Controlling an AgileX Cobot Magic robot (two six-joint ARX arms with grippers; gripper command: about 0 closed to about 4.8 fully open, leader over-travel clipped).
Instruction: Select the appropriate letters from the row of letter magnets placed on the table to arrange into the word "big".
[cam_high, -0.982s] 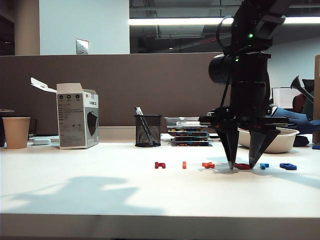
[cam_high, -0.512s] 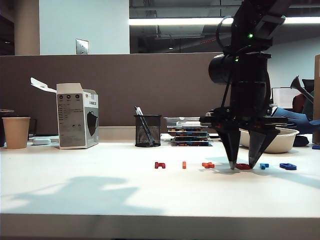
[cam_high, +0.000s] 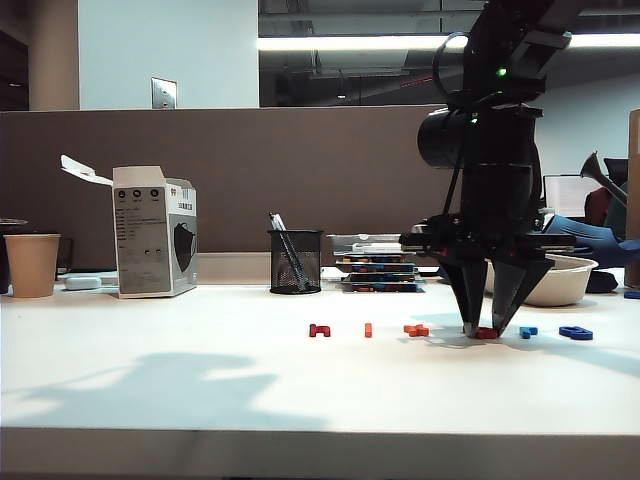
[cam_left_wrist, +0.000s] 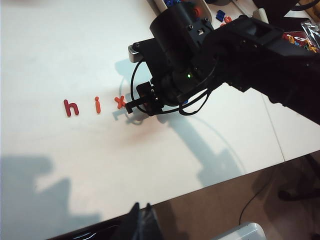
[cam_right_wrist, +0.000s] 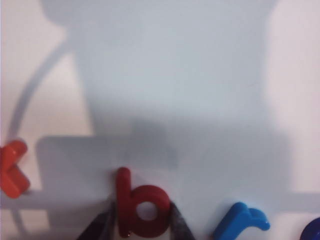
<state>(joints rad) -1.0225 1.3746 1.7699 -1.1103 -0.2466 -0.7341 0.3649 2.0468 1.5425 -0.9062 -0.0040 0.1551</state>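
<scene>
The row of letter magnets lies across the table (cam_high: 200, 380): dark red h (cam_high: 320, 330), orange i (cam_high: 368, 329), orange-red x (cam_high: 416, 329), red b (cam_high: 487, 333), light blue r (cam_high: 528, 331), dark blue g (cam_high: 576, 332). My right gripper (cam_high: 487, 328) points straight down with its tips on the table. In the right wrist view the right gripper (cam_right_wrist: 141, 221) has one dark finger pressed against each side of the b (cam_right_wrist: 140, 210), with the x (cam_right_wrist: 12, 170) and the r (cam_right_wrist: 242, 220) to either side. My left gripper (cam_left_wrist: 141, 206) hangs shut and empty off the table's front edge, away from the letters.
Along the back stand a paper cup (cam_high: 32, 264), an open white box (cam_high: 155, 232), a mesh pen cup (cam_high: 296, 262), a stack of flat trays (cam_high: 378, 265) and a white bowl (cam_high: 560, 278). The right arm (cam_left_wrist: 185, 65) hides the b, r and g in the left wrist view.
The right gripper's fingers have drawn together from a wide stance until they meet the red b. Neither arm has shifted, and the letters lie where they were.
</scene>
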